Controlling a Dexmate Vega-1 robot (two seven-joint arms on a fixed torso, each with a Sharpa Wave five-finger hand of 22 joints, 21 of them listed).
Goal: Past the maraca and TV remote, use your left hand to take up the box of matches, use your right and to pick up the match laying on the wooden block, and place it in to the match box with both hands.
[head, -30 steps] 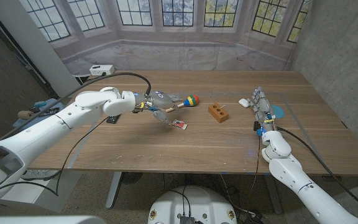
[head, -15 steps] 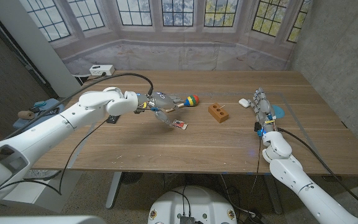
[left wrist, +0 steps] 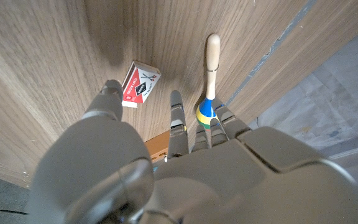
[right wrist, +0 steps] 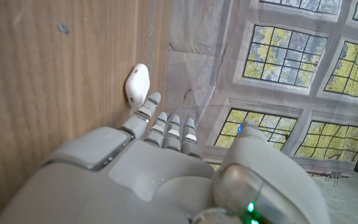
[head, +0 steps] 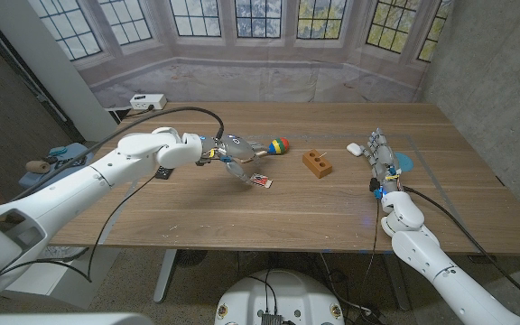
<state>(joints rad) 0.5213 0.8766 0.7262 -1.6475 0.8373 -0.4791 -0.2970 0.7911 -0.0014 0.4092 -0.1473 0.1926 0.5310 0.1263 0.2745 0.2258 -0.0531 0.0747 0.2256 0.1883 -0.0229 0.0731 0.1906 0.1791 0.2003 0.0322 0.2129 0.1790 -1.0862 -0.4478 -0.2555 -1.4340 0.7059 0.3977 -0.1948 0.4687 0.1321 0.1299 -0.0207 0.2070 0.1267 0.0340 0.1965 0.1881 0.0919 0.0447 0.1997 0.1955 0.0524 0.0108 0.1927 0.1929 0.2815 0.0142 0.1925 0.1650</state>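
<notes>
1. Two hands are seen over the wooden bench (head: 269, 212). The left hand (head: 233, 155) is held out past the middle of the bench, fingers (left wrist: 176, 118) spread wide, nothing gripped.
2. The box of matches (head: 260, 181) is lying just beside those fingertips, red and white face up, not grasped yet; in the left wrist view (left wrist: 140, 84) it's seen between the thumb and the other fingers.
3. The maraca (head: 273, 146) is lying right behind the left hand, toward the far edge, striped ball end pointed to the right.
4. The wooden block (head: 316, 163) is set near mid-bench, right of the matchbox; the match on it is seen standing up out of a hole.
5. The right hand (head: 382, 161) is parked near the right edge, fingers stretched out, nothing held, with a small white object (right wrist: 137, 84) just beyond the fingertips.
</notes>
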